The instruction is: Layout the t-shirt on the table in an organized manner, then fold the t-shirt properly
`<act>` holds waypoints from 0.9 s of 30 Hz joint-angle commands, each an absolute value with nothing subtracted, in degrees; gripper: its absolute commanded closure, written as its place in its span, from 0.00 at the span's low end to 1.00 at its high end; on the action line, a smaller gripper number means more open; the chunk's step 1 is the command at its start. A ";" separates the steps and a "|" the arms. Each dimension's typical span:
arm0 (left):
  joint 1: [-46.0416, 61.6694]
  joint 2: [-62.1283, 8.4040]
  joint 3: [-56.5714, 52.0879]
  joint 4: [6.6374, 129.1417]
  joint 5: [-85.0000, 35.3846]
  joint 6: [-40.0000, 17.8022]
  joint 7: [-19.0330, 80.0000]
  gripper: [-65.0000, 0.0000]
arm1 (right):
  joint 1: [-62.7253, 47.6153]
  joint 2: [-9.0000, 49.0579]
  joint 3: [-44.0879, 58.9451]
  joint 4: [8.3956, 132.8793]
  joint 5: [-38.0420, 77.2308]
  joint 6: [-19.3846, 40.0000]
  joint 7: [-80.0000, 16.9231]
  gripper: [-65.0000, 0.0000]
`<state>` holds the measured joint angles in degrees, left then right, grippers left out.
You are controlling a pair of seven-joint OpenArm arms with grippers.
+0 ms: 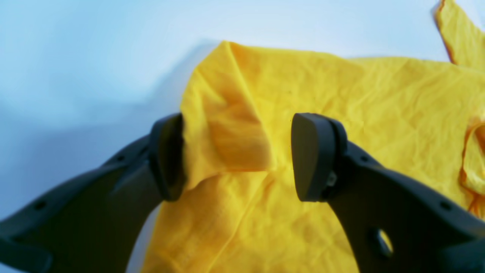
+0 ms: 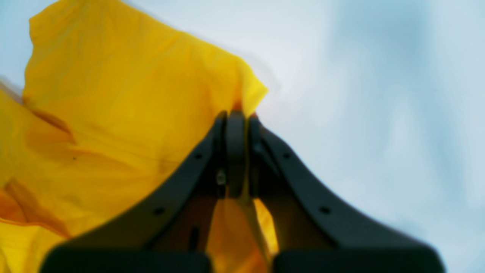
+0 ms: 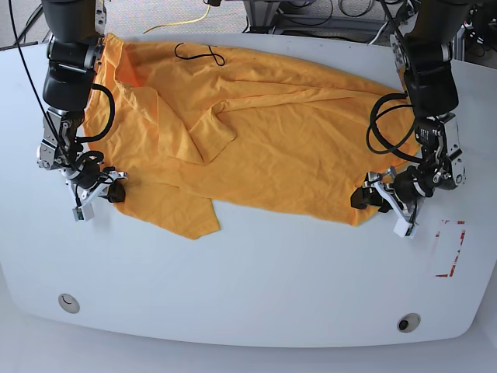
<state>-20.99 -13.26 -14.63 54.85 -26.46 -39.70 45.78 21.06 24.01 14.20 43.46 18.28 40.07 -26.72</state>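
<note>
The orange-yellow t-shirt lies spread and wrinkled across the back half of the white table, with a small black line drawing near its far edge. On the right of the base view, my left gripper is at the shirt's near corner. In the left wrist view this gripper is open. A raised fold of t-shirt stands between its pads and touches only the left pad. On the left, my right gripper is shut on the t-shirt at its edge.
A red-tape rectangle marks the table at the right, beside my left gripper. Two round grommets sit near the front edge. Black arm cables loop over the shirt. Wires lie behind the table.
</note>
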 commanded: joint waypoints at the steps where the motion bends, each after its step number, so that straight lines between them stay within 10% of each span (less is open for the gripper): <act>1: -22.55 -13.93 -14.81 56.04 -27.82 -40.00 44.88 0.41 | 21.58 24.84 14.11 43.82 16.75 40.00 -28.70 1.00; 20: -22.73 -13.93 -14.73 56.04 -27.91 -40.00 44.88 0.42 | 21.58 24.92 14.11 43.82 16.75 40.00 -28.70 1.00; 27: -22.81 -13.93 -14.73 56.04 -27.91 -40.00 44.88 0.70 | 21.58 24.92 14.11 43.82 16.75 40.00 -28.70 1.00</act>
<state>-21.02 -13.26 -14.63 54.85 -26.65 -39.70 45.78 21.06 24.01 14.20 43.46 18.28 40.07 -26.72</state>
